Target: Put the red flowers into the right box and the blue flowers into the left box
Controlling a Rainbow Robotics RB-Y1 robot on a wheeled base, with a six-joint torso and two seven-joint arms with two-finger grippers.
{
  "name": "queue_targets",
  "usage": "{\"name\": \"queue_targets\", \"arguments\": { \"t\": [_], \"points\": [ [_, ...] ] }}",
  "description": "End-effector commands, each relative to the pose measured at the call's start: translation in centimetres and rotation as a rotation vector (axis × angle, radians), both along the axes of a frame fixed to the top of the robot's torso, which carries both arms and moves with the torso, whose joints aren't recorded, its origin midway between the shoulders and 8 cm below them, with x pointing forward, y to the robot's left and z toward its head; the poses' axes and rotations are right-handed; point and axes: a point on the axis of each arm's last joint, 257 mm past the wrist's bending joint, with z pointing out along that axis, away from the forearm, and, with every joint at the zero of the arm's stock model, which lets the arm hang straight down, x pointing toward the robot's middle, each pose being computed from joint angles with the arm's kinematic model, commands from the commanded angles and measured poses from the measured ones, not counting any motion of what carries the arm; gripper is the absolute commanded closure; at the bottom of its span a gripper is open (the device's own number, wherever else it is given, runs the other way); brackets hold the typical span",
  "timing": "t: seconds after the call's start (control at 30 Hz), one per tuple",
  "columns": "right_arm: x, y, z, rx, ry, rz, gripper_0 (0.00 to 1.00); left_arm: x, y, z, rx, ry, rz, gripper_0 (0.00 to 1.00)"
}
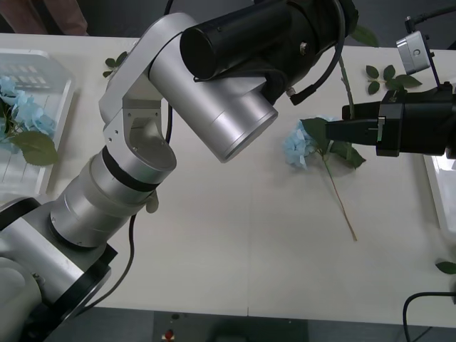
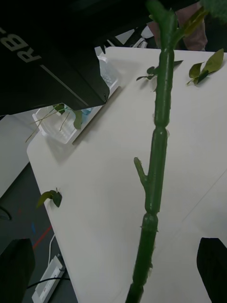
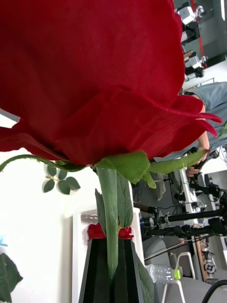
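White table [image 1: 235, 242], left pincer [image 3: 111, 265] clamps red rose [image 3: 90, 71] stem, right pincer [image 2: 113, 265] spread

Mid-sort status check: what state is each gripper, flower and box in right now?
Left gripper: shut on the rose's stem.
Red rose: held up by its stem.
Right gripper: open either side of that stem.
Blue flower: lying loose, ungripped.
Left box: blue flowers inside.

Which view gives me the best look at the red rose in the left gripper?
Left wrist view: the red rose shows its bloom close up, its stem clamped in the shut jaws of the left gripper. The right wrist view shows what looks like its green stem; the front view a short stem piece, bloom hidden.
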Motion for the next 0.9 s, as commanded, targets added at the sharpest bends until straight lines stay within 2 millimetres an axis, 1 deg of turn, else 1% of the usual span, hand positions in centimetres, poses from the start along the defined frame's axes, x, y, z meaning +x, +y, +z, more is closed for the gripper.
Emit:
{"name": "queue_targets", "arguments": {
  "t": [0.03, 0.07, 0.1, 0.13, 0.17, 0.67, 0.73, 0.83, 0.87, 0.9],
  "points": [
    [-0.30, 1.35, 1.85, 0.022, -0.041, 0.018, 0.27, -0.74, -0.86, 2.55, -0.055, -0.017, -0.012, 1.00],
    [-0.28, 1.35, 1.88, 0.024, -0.041, 0.016, 0.39, -0.72, -0.84, 2.62, -0.058, -0.016, -0.011, 1.00],
    [-0.30, 1.41, 1.90, 0.026, -0.038, 0.017, 0.78, -0.70, -0.82, 2.64, -0.059, -0.016, -0.010, 1.00],
    [-0.29, 1.36, 1.85, 0.025, -0.034, 0.015, 0.92, -0.66, -0.81, 2.58, -0.060, -0.013, -0.009, 1.00],
    [-0.30, 1.39, 1.85, 0.028, -0.030, 0.014, 1.00, -0.74, -0.88, 2.65, -0.063, -0.013, -0.011, 1.00],
    [-0.50, 1.56, 1.91, 0.044, -0.006, 0.014, 1.00, -0.69, -0.85, 2.45, -0.064, -0.007, -0.010, 1.00],
    [-0.50, 1.56, 1.91, 0.044, -0.004, 0.014, 1.00, -0.70, -0.81, 2.69, -0.065, -0.014, -0.009, 0.99],
    [-0.53, 1.56, 1.88, 0.043, -0.004, 0.015, 1.00, -0.56, -0.70, 2.57, -0.063, -0.013, -0.004, 0.48],
    [-0.48, 1.52, 1.94, 0.045, -0.005, 0.013, 1.00, -0.57, -0.68, 2.64, -0.060, -0.020, -0.002, 0.36],
    [-0.52, 1.50, 1.85, 0.044, -0.003, 0.013, 1.00, -0.38, -0.50, 2.70, -0.056, -0.027, 0.007, 0.25]
  ]
}}
